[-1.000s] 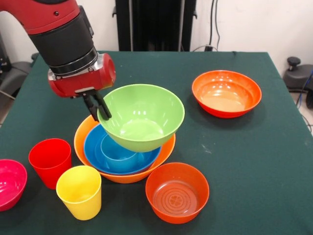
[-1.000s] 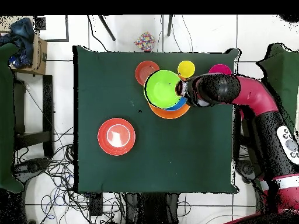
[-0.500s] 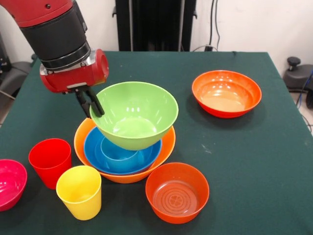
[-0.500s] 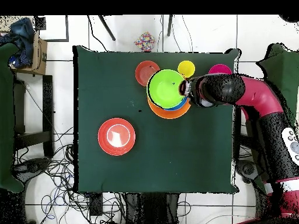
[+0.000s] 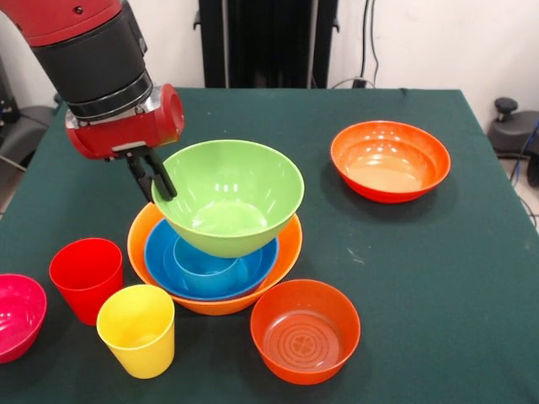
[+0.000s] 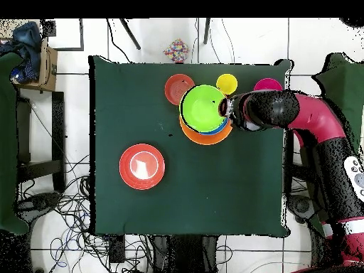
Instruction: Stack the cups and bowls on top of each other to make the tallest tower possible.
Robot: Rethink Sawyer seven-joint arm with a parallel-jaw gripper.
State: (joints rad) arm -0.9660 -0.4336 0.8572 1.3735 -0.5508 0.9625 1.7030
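Observation:
My gripper [image 5: 160,183] [image 6: 223,108] is shut on the left rim of the lime green bowl [image 5: 229,198] [image 6: 201,107], holding it tilted just above the tower. The tower is the pale orange bowl [image 5: 286,252] [image 6: 206,137] with a blue bowl [image 5: 168,261] and a small light blue piece [image 5: 202,257] nested inside. Red cup [image 5: 86,278], yellow cup [image 5: 136,330] [image 6: 227,84] and magenta bowl [image 5: 17,316] [image 6: 268,84] stand at the front left. Two red-orange bowls sit apart: one [image 5: 305,330] [image 6: 177,88] near the tower, one [image 5: 390,160] [image 6: 142,166] far off.
The green table [image 5: 438,278] [image 6: 249,192] stretches far back behind the cups in the front view. In the overhead view, chairs and a box with cloth [image 6: 28,60] stand beside the table, and cables [image 6: 64,210] lie on the floor.
The gripper has carried the green bowl slightly left and up in the front view, levelling it over the middle of the tower. The other pieces have not moved.

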